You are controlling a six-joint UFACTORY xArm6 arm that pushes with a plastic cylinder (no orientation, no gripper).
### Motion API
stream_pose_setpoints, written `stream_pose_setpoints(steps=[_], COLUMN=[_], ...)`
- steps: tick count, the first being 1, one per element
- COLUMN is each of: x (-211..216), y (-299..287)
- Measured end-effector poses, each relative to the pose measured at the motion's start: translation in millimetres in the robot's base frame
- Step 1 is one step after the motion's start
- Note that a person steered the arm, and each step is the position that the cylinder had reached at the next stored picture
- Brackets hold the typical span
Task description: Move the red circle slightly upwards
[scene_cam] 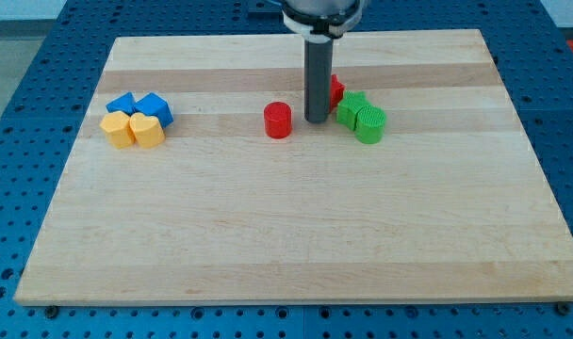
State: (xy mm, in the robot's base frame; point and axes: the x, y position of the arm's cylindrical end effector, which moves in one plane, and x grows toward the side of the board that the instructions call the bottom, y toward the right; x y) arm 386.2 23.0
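Observation:
The red circle [278,121], a short red cylinder, stands on the wooden board [296,235] a little left of the middle, in the view's upper half. My tip [317,120] is down on the board just to the right of the red circle, with a narrow gap between them. A second red block [336,90] is partly hidden behind the rod, so its shape is unclear.
Two green blocks, one star-like [351,108] and one round [369,123], sit right of the rod. At the view's left, two blue blocks [122,104] [156,106] touch two yellow blocks [117,128] [147,130]. A blue perforated table [41,85] surrounds the board.

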Motion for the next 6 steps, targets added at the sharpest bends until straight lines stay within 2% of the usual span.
stream_pose_setpoints(steps=[1,2,3,4,5,6], x=[48,72,55,15,4,30], y=[-1,-40,-67,-45,-30,-41])
